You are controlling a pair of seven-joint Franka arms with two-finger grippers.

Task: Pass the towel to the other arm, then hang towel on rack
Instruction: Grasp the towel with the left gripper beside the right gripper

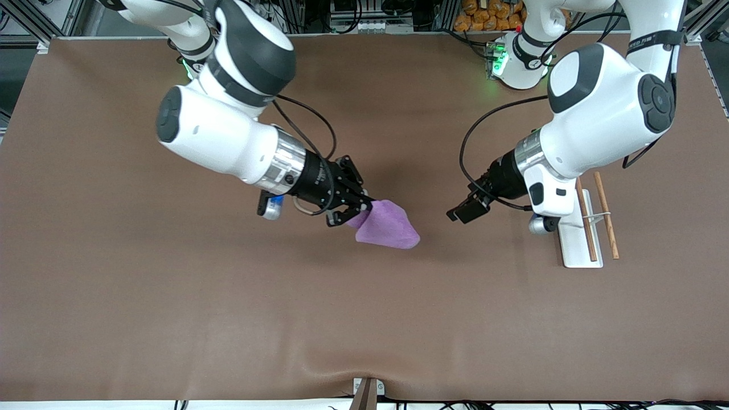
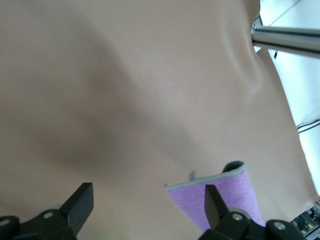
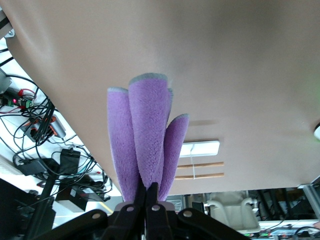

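Note:
The purple towel (image 1: 390, 226) hangs bunched from my right gripper (image 1: 361, 209), which is shut on one end of it and holds it in the air over the middle of the table. In the right wrist view the towel (image 3: 147, 135) stands out in folds from the closed gripper (image 3: 151, 192). My left gripper (image 1: 464, 210) is open and empty, with its jaws turned toward the towel and a gap between them. In the left wrist view a towel corner (image 2: 225, 195) shows beside one finger of the gripper (image 2: 147, 200). The rack (image 1: 575, 247) stands under the left arm and also shows in the right wrist view (image 3: 200, 148).
A brown cover (image 1: 228, 319) spans the table. A small bracket (image 1: 367, 390) sits at the table edge nearest the front camera. A metal frame bar (image 2: 285, 37) runs past the table's edge. Cables and equipment (image 3: 45, 130) lie off the table.

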